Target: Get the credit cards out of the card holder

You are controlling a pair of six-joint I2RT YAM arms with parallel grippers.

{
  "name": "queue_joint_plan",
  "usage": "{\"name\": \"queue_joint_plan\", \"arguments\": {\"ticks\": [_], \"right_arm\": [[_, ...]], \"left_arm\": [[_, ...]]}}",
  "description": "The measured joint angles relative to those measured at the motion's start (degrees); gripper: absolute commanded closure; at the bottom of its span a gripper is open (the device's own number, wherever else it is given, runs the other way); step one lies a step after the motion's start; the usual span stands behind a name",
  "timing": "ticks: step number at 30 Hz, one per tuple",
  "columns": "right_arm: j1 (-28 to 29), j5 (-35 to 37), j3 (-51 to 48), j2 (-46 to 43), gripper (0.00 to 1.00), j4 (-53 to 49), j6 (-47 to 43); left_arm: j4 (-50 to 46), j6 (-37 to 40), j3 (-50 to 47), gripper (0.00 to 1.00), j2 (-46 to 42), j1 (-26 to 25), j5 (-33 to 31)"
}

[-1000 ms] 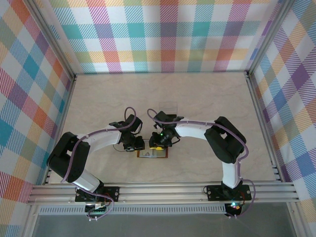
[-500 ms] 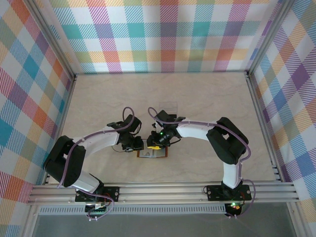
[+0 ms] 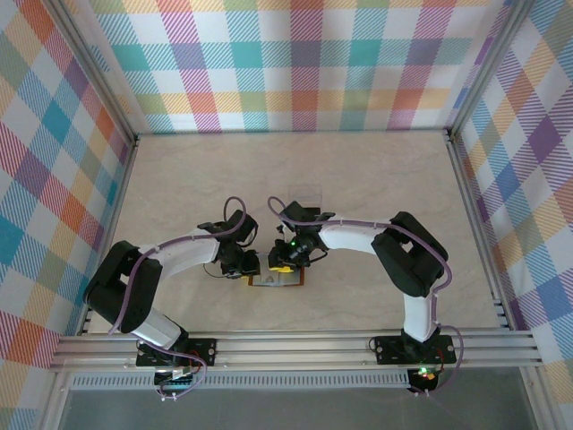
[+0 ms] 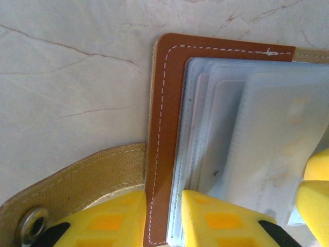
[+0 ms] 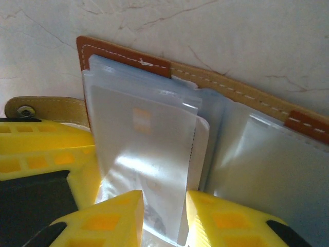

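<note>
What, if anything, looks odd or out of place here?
Nothing spilled or damaged. The card holder lies open, its leather edge between the left end effector's parted fingers; the right end effector's fingers are parted over one clear plastic sleeve, standing apart from the rest.

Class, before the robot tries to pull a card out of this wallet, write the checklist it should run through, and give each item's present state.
1. The reddish-brown leather card holder lies open on the pale marbled table: ok.
2. The left pincer clamps the holder's leather edge to steady it: not yet.
3. The right pincer is shut on a clear plastic sleeve with a whitish card inside: not yet.
4. The grip catches the card itself, not only the sleeve: not yet.
5. The sleeve's open end faces the pull direction: cannot tell.
</note>
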Motion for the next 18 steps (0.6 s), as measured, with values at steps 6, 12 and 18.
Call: {"name": "queue_joint_plan", "arguments": {"ticks": [6, 12, 18], "right_arm": [[-0.2, 1.8, 0.3, 0.0, 0.69, -2.5, -0.9], [-0.2, 1.6, 0.5, -0.1, 0.65, -2.5, -1.3], [-0.9, 1.2, 0.5, -2.1, 0.65, -2.4, -1.2]], "left_arm": [[0.0, 0.0, 0.0, 0.75, -0.1, 0.0, -0.2], [-1.2, 0.0, 0.0, 0.76, -2.4, 0.0, -0.8], [-2.7, 0.0, 1.9, 0.76, -5.9, 0.0, -1.0]]}}
